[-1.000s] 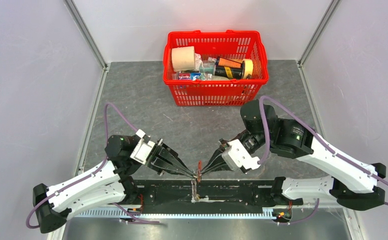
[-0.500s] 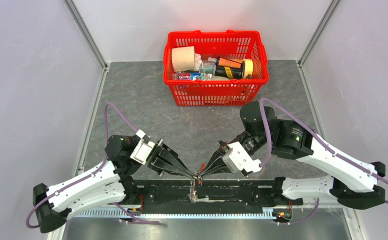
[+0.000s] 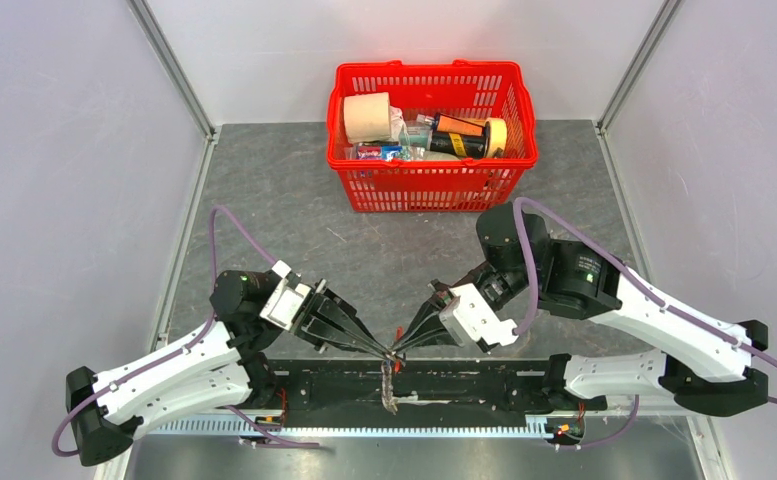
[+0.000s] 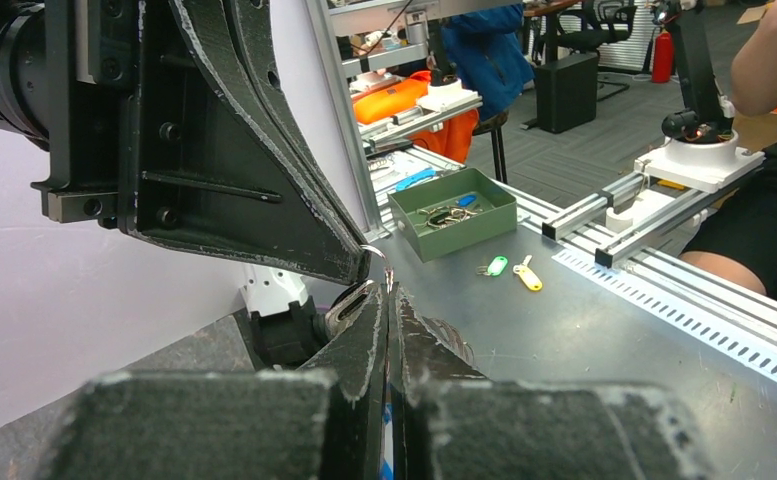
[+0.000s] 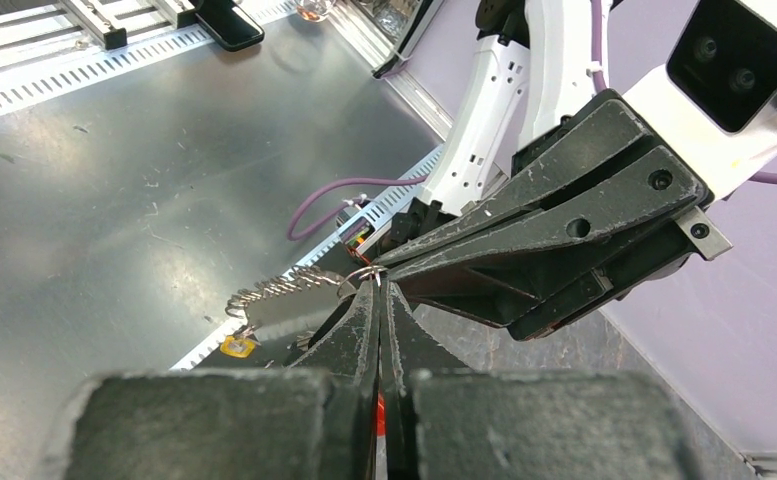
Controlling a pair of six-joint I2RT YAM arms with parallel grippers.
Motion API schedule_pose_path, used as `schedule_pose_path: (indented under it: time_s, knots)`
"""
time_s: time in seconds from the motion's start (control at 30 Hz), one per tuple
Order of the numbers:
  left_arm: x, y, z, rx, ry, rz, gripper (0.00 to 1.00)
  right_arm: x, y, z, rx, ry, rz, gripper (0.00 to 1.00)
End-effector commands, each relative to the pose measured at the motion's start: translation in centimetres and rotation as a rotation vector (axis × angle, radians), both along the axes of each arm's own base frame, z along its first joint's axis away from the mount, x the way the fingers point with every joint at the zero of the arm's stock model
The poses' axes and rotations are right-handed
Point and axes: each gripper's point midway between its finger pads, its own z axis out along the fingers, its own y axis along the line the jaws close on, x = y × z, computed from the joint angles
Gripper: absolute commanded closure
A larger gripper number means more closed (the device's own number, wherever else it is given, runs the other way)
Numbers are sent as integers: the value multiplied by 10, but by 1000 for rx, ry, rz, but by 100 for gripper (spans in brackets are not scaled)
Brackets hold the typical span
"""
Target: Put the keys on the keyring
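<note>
Clamping one small silvery wire keyring, your left fingers and right fingers need steady, tiny twists.

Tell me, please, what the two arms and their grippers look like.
The left arm and right arm have white shells, black joints and looping purple cables. The left gripper and right gripper are black, with long tapering fingers.

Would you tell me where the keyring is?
Top view, bottom centre: the keyring hangs where the left tool and right tool tips meet, above the black rail.
</note>
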Motion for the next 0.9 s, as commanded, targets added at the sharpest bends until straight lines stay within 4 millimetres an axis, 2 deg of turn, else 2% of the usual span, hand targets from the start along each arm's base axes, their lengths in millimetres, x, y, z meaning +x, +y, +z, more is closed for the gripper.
schedule_pose_path:
  time_s: [0.0,0.6,0.87]
  knots:
    - [-4,4,18,-46,-17,-5,98,2,8,14,68,-15,-14,100]
    - [0,-1,17,-23,-5,8,98,4,13,31,159,-29,-59,100]
    - [6,-4,18,-21,21,49,88,2,10,34,178,-34,-66,100]
